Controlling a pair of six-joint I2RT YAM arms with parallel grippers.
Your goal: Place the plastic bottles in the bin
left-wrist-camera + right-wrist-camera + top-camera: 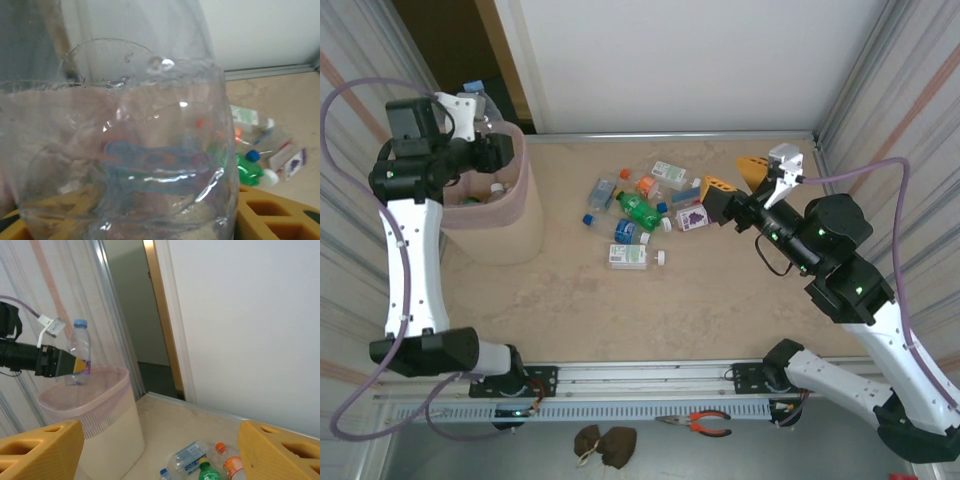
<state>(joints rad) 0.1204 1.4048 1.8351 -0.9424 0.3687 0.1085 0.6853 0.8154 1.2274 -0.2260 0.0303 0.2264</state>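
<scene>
My left gripper [488, 128] is letting go of a clear plastic bottle [79, 347] with a blue cap, upright just above the rim of the pale-pink bin [510, 225]. In the left wrist view that bottle [140, 150] sits between the yellow fingers [272, 210]. A white cap and something green show inside the bin. Several plastic bottles lie in a pile mid-table, among them a green one [638, 210] and a clear one [628, 257], along with a purple-labelled carton [692, 216]. My right gripper [735, 178] hangs open and empty just right of the pile.
The bin [95, 410] stands at the table's far left, by a dark door gap. Walls close the table at the back and on both sides. A metal rail runs along the near edge, and red-handled pliers [705, 423] lie on the ledge below it.
</scene>
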